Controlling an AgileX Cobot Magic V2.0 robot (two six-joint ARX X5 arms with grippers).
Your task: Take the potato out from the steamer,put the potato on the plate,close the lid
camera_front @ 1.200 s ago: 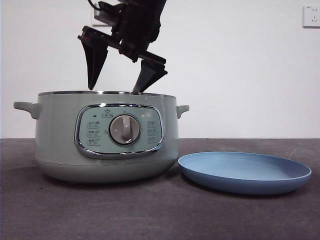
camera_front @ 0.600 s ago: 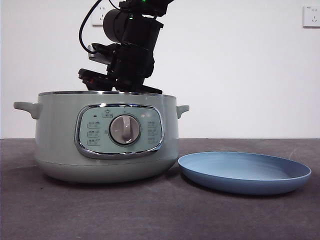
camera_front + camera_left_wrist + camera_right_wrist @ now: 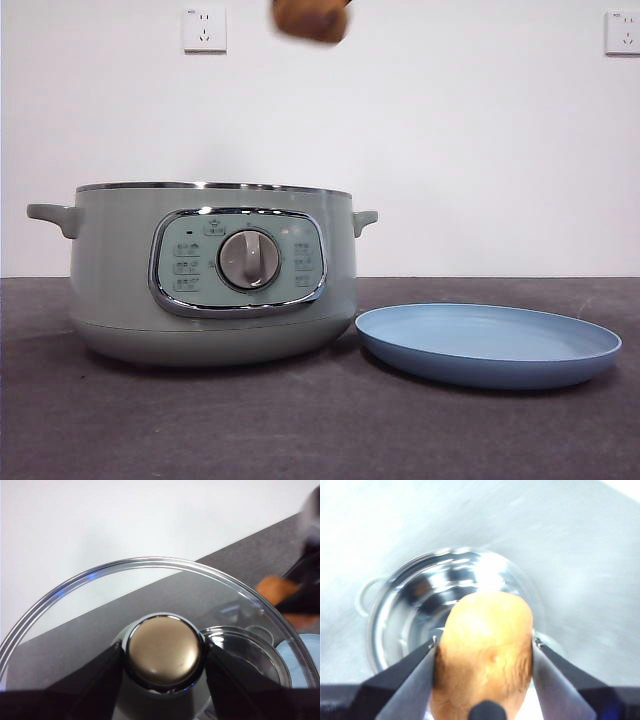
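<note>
The right hand [image 3: 484, 652] grips the potato [image 3: 484, 650] above the steamer [image 3: 210, 270]; plate [image 3: 490, 345] empty; left hand [image 3: 164, 660] clasps the lid [image 3: 150, 610].

Brown potato [image 3: 311, 20] high above open pale-green steamer [image 3: 205, 270].

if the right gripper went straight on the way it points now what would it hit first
Probably the steamer: the right gripper, shut on the potato, points down into its open bowl. Depth is blurred.

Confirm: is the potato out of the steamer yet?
Out. The right gripper holds the potato high above the steamer, whose pot looks empty.
</note>
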